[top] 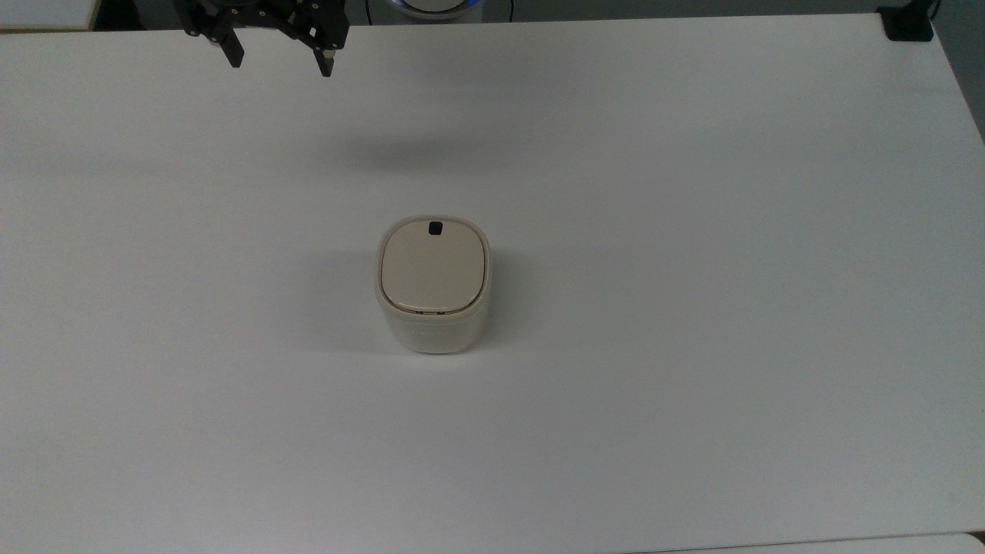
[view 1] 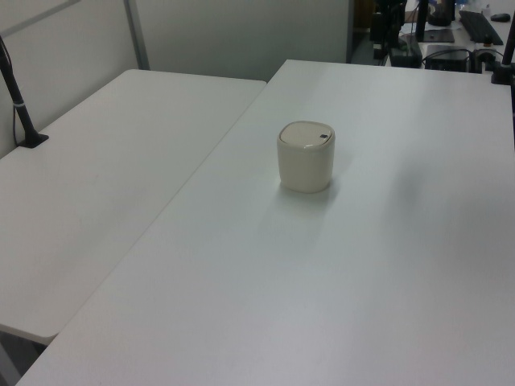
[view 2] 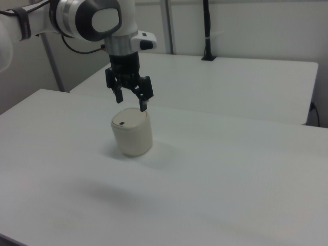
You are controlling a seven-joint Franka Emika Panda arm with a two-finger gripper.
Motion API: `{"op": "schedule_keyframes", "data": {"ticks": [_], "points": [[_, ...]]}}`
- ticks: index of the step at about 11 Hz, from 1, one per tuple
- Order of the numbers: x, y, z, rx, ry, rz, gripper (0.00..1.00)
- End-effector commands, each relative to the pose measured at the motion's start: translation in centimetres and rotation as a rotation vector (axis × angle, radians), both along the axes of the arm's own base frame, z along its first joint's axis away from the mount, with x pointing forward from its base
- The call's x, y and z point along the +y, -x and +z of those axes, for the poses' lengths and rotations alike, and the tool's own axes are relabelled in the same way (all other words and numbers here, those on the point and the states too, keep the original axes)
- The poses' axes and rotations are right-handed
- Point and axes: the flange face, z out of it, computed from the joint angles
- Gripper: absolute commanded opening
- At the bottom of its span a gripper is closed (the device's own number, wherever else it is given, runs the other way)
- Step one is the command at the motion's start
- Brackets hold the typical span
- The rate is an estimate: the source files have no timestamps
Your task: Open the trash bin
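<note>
Approach is the step in hand: gripper hangs empty, fingers spread, well apart from the closed trash bin. Next it probably must descend onto the lid.

no readable text, label, brand, number or sign anywhere. trash bin lid carries small black square mark near edge facing table's far edge in top view; plain mark, no lettering legible. bin's side wall blank in left view and right view.
</note>
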Motion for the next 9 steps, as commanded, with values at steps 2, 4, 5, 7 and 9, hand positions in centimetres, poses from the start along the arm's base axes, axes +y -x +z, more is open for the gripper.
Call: {"op": "schedule_keyframes", "data": {"ticks": [2, 4, 5, 7, 9], "points": [[0.1, 0.5, 0.0, 0.004, -0.003, 0.108, 0.38], [0.2, 0.5, 0.0, -0.002, -0.028, 0.139, 0.00], [0.5, 0.1, -0.5, -0.013, -0.056, 0.137, 0.00], [1.1, -1.5, -1.5, -0.068, -0.069, 0.136, 0.00], [3.1, -3.5, -3.2, -0.107, -0.071, 0.150, 0.00]]}}
